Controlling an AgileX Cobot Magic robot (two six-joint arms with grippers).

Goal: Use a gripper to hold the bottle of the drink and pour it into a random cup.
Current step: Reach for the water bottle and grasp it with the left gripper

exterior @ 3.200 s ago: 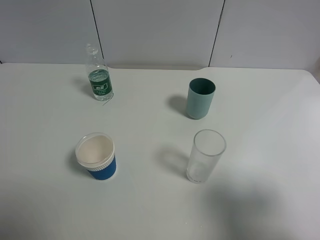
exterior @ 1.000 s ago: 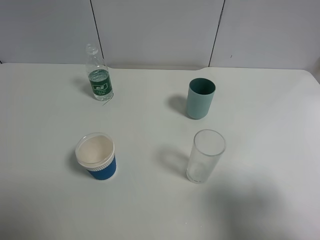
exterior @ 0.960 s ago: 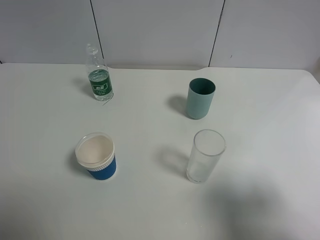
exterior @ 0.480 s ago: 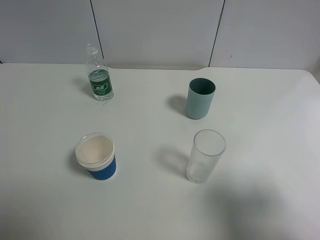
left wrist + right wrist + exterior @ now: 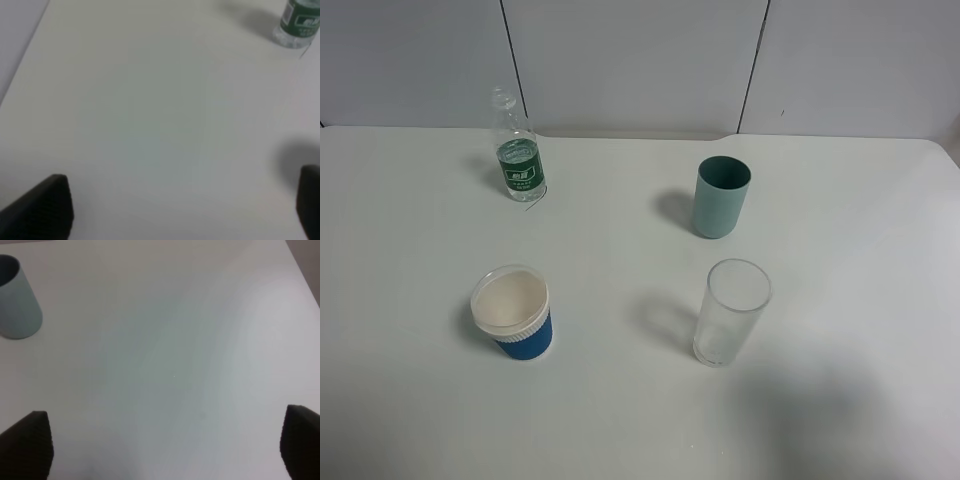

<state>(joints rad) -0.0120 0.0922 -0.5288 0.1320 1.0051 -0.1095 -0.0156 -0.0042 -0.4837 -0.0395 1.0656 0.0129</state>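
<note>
The bottle of the drink stands upright at the back left of the white table, clear with a green label and no cap. Its lower part also shows in the left wrist view. The cup, blue with a white ribbed rim, stands at the front left, open and upright. Neither arm shows in the exterior high view. My left gripper is open and empty over bare table, far from the bottle. My right gripper is open and empty over bare table.
A teal plastic cup stands at the back middle right; it also shows in the right wrist view. A tall clear glass stands in front of it. A grey panelled wall runs behind the table.
</note>
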